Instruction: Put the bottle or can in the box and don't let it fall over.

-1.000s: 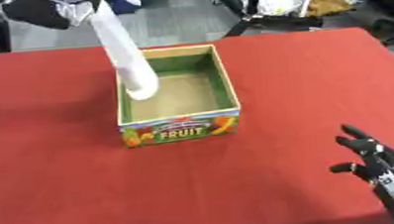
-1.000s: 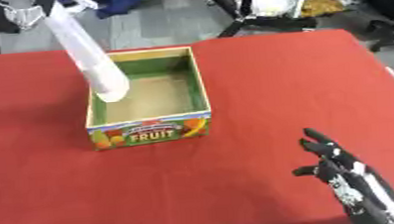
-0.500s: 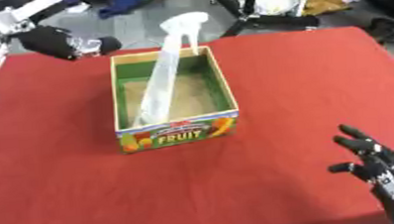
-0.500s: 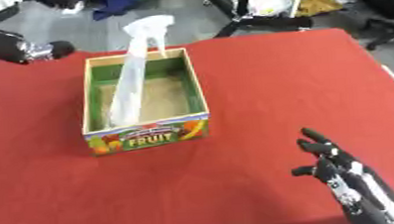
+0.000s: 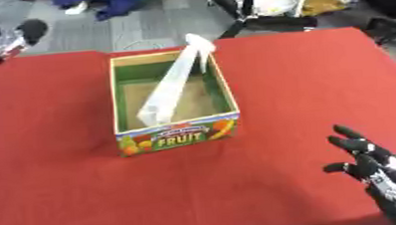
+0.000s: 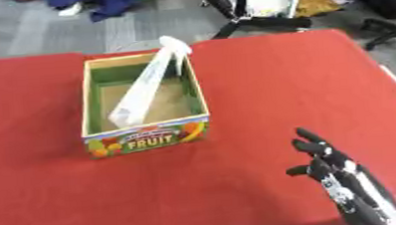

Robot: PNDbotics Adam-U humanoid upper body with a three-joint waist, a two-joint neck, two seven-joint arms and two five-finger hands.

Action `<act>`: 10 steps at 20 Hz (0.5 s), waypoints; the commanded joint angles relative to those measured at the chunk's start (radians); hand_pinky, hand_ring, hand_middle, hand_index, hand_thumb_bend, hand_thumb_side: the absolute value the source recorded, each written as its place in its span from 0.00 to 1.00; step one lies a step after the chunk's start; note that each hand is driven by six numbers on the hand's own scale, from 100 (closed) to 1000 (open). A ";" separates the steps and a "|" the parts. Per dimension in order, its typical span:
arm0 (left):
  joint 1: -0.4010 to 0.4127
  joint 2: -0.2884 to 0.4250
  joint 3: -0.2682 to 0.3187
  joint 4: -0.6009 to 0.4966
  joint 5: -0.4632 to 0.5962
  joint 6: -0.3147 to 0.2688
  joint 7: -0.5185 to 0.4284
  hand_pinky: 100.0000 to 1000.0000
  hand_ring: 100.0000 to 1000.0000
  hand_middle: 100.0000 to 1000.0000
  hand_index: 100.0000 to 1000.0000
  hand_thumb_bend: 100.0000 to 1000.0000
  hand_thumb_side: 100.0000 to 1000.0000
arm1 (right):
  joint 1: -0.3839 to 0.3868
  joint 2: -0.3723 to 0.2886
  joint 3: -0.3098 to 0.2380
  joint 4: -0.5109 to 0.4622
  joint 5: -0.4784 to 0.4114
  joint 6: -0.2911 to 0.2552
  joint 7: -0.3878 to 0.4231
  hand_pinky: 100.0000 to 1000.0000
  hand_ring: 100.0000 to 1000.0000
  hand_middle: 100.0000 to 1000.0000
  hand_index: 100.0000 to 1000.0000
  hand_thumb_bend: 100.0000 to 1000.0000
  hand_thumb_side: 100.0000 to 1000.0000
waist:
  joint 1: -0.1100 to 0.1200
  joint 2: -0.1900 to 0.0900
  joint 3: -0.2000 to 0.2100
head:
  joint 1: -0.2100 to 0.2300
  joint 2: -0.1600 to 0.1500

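**White bottle leaning inside the fruit box**

The white bottle point(image 5: 171, 83) is inside the box point(image 5: 177, 135), but it is not upright. Its base sits on the box floor near the front left corner, and the body slants up and back so that the top leans against the far right part of the rim, poking above it.

The box is an open cardboard carton with green inner walls and a brown floor. Its front panel carries the word FRUIT with pictures of fruit. It stands on the red bench point(image 5: 304, 82), left of centre.

My right hand point(image 6: 325, 161) shows at the lower right corner, resting over the bench with the fingers spread and straight, holding nothing. It is well apart from the box and touches neither it nor the bottle.

My left hand point(image 5: 3, 40) shows at the upper left edge in the left eye view, beyond the bench's far edge and clear of the box. Only a dark part with some silver is visible, and I cannot tell how its fingers stand.
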 commanded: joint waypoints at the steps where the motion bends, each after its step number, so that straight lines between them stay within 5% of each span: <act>1: 0.119 0.002 0.112 -0.126 0.071 0.031 0.125 0.76 0.75 0.62 0.79 0.20 0.60 | -0.008 -0.001 -0.011 -0.012 0.005 -0.001 -0.009 0.67 1.00 1.00 0.77 0.00 0.54 | 0.000 -0.004 0.006 | -0.008 -0.015; 5: 0.307 -0.138 0.193 -0.226 0.073 0.064 0.249 0.75 0.74 0.60 0.78 0.15 0.63 | -0.007 0.010 -0.016 -0.013 0.006 -0.001 -0.015 0.67 1.00 1.00 0.77 0.00 0.55 | -0.011 0.005 0.018 | -0.010 -0.016; 10: 0.435 -0.329 0.234 -0.256 0.023 0.095 0.315 0.75 0.74 0.58 0.76 0.13 0.66 | -0.004 0.017 -0.016 -0.014 0.006 -0.002 -0.017 0.67 1.00 1.00 0.77 0.00 0.55 | -0.025 0.006 0.039 | 0.022 -0.009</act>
